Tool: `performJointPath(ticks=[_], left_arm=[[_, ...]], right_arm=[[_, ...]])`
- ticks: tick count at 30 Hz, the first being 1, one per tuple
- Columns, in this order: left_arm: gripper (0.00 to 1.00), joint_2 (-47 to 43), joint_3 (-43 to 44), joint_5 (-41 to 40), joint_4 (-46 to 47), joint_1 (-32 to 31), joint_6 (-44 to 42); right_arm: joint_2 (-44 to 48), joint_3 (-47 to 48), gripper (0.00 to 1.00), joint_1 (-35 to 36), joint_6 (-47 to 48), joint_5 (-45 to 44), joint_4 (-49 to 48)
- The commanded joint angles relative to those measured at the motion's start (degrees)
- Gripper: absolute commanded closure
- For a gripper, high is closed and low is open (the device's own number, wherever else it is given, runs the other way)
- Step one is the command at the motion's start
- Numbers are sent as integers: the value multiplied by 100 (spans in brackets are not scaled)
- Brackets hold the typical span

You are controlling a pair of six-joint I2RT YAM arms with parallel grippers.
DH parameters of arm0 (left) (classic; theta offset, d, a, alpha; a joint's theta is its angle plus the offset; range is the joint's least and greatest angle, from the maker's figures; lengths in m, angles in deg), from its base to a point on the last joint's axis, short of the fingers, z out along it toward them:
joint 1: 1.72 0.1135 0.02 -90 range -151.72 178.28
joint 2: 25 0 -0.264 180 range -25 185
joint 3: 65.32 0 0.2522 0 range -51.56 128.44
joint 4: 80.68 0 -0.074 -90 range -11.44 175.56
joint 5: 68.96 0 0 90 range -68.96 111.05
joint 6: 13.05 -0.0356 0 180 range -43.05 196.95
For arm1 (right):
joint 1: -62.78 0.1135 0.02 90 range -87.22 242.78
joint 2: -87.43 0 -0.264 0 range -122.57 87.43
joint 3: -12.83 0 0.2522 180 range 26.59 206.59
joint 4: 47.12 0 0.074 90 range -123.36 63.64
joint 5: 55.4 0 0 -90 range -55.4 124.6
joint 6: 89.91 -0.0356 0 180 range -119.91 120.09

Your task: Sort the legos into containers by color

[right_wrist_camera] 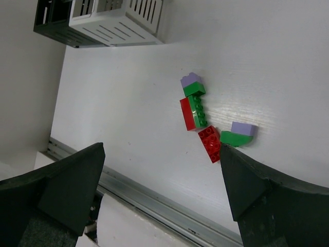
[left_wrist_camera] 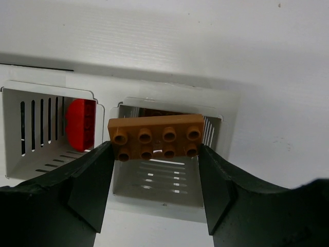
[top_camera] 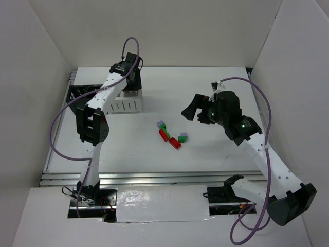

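My left gripper (left_wrist_camera: 155, 154) is shut on the flat orange-brown plate (left_wrist_camera: 156, 135), holding it over the right one of the two joined white bins (left_wrist_camera: 226, 121). A red brick (left_wrist_camera: 81, 123) lies in the left white bin (left_wrist_camera: 15, 95). In the top view the left gripper (top_camera: 127, 77) hangs over the white bins (top_camera: 125, 106). The remaining legos (top_camera: 172, 136), red, green and lavender, lie bunched mid-table. They also show in the right wrist view: two red bricks (right_wrist_camera: 209, 143), three green ones (right_wrist_camera: 197, 104), two lavender ones (right_wrist_camera: 243, 128). My right gripper (right_wrist_camera: 162, 154) is open, empty, above the table right of the pile.
The black bin (top_camera: 77, 95) stands left of the white bins at the back left, and shows in the right wrist view (right_wrist_camera: 51, 20) too. White walls enclose the table on three sides. A metal rail (top_camera: 154, 177) runs along the near edge.
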Motion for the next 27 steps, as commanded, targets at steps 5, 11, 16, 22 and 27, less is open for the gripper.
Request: performJointPath(ticks=[5,11,16,22,27], left_arm=[[21,-553,-222,42,63,35,-79],[0,-948,-443,182,212,35,-70],[0,-1396,-345,314,72,27,-62],[1,-2589,-1574,727,106,-17,-88],[1,-3690,-3136,1140,264,-44,-193]], right_arm=[[-304,110,1,-32,41,278,-36],[-515,75,0,-32,59,532,-142],[-1041,49,0,212,462,393,138],[-1894,-3,18,1249,1200,-259,597],[-2413,-171,21,1655,1439,-504,316]])
